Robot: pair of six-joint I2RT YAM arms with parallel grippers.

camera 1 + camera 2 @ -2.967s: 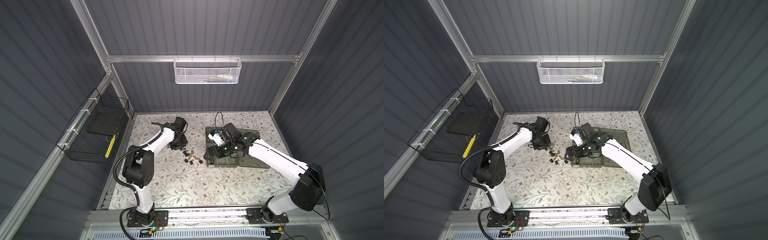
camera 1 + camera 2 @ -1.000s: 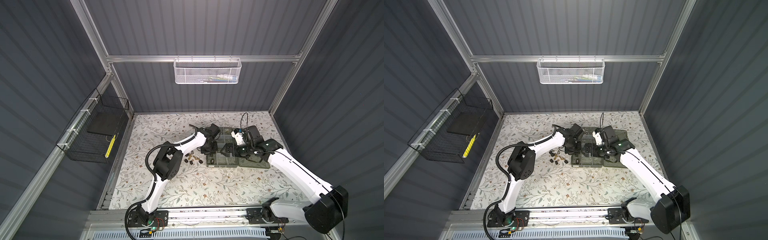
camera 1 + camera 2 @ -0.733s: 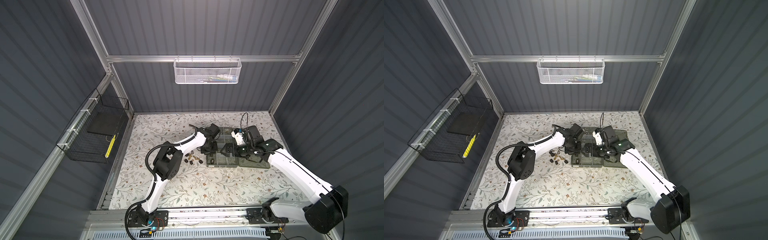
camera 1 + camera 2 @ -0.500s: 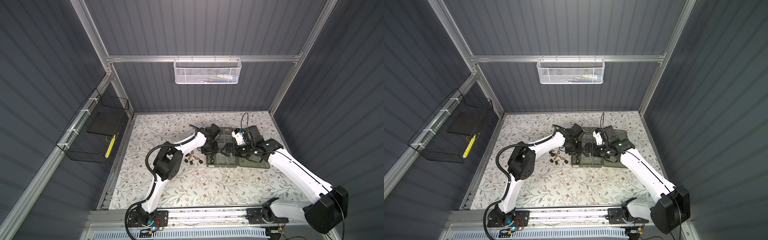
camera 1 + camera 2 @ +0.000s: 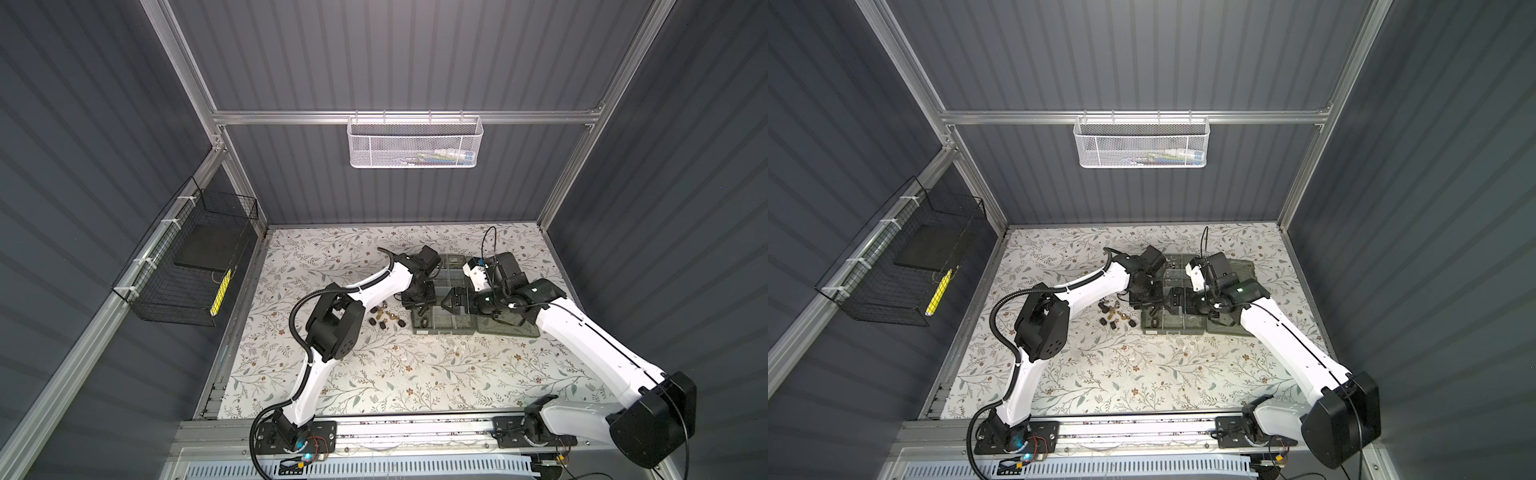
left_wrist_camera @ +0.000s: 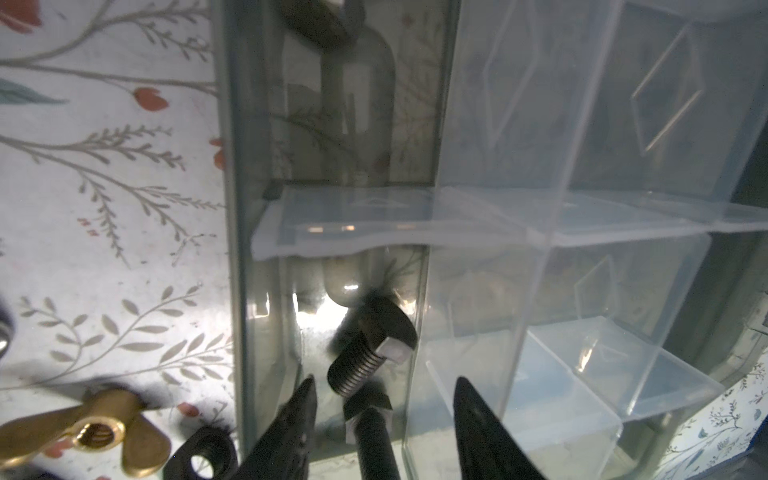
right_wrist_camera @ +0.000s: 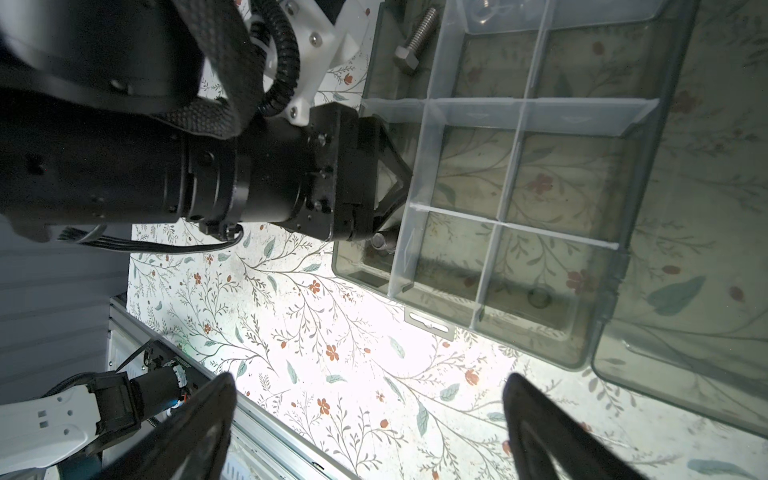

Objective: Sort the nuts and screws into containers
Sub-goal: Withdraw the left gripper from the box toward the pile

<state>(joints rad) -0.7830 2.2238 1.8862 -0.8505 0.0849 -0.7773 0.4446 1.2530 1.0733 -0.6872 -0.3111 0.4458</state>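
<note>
Dark grey ribbed panels form the far wall, the left wall and the right wall. They meet at bare aluminium posts, and a cross rail runs along the far wall. A white mesh basket hangs from that rail near its middle, and a black wire basket on the left wall holds a dark flat slab and a yellow strip. The counter is evenly lit and covered with a pale sheet printed with leafy twigs and small flowers, and an aluminium rail runs along its near edge.
</note>
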